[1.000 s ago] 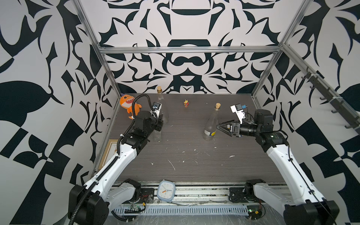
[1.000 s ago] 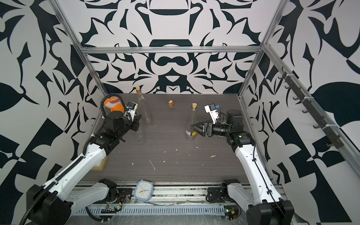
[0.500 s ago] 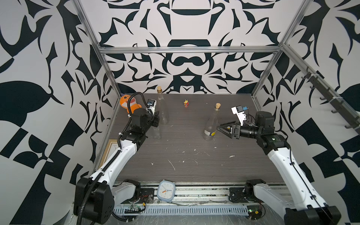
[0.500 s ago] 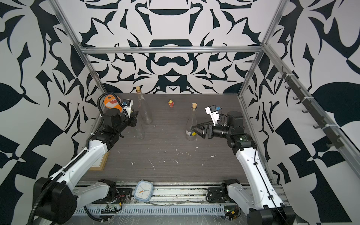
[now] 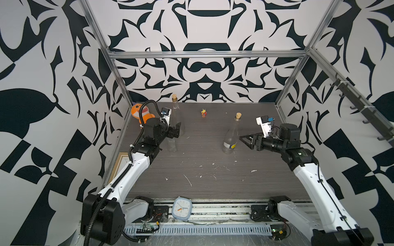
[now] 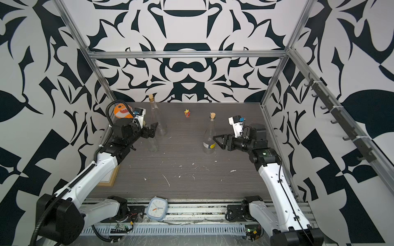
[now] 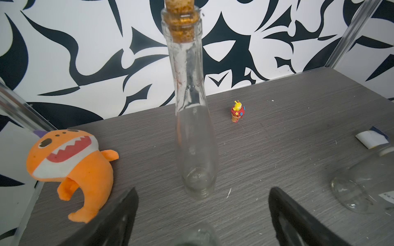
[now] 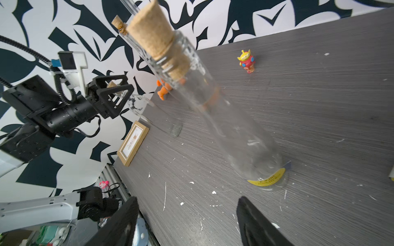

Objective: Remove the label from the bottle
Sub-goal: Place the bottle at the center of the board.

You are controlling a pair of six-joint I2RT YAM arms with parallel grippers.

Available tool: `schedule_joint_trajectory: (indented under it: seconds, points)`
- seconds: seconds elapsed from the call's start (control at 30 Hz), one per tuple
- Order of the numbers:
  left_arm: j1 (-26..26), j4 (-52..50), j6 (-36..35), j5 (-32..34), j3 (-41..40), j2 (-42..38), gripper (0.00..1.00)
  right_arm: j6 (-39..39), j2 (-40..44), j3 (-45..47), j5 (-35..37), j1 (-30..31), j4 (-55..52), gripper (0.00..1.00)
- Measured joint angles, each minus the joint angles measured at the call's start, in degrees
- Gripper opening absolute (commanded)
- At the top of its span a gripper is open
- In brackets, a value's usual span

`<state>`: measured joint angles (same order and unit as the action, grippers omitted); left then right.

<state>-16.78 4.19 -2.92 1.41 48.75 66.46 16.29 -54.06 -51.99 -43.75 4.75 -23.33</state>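
The bottle [image 5: 231, 136] [image 6: 210, 136] is clear glass with a cork and stands right of the table's middle. Its yellow, white and blue label [image 5: 230, 145] [image 8: 267, 179] sits low on the body. My right gripper [image 5: 243, 139] [image 6: 215, 139] [image 8: 187, 199] is open just right of it, with the bottle ahead of the fingers and not between them. My left gripper [image 5: 174, 132] [image 6: 152, 130] [image 7: 203, 190] is wide open at the back left, its fingers on either side of the top of a second, unlabelled bottle [image 5: 172, 146] [image 6: 154, 147].
A third corked bottle [image 5: 175, 115] [image 7: 194, 127] stands behind the left gripper. An orange shark plush [image 5: 138, 112] lies in the back left corner, a small alien toy [image 5: 203, 112] at the back. A picture frame [image 5: 121, 166] lies by the left wall, a clock [image 5: 181, 210] at the front rail. White scraps litter the table.
The left jaws have gone from shut to wide open, and the left arm has shifted a little by the unlabelled bottle. The right gripper has hardly moved.
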Motion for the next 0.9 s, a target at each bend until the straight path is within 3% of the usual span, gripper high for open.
schedule_joint_trajectory:
  seconds: [0.33, 0.67, 0.9]
  points:
    - [0.0, -5.0, 0.1, 0.3, 0.5, -5.7, 0.99, -1.9, -0.9, 0.0, 6.2, 1.8, -0.8, 0.75]
    - [0.0, -17.3, 2.2, 2.1, 8.5, -11.3, 0.99, -4.8, -5.2, -3.7, 13.1, 7.0, -0.4, 0.75]
    - [0.0, -26.5, 2.6, -5.8, 11.6, -17.3, 0.99, -6.3, -8.5, -6.5, 17.7, 8.5, 2.3, 0.73]
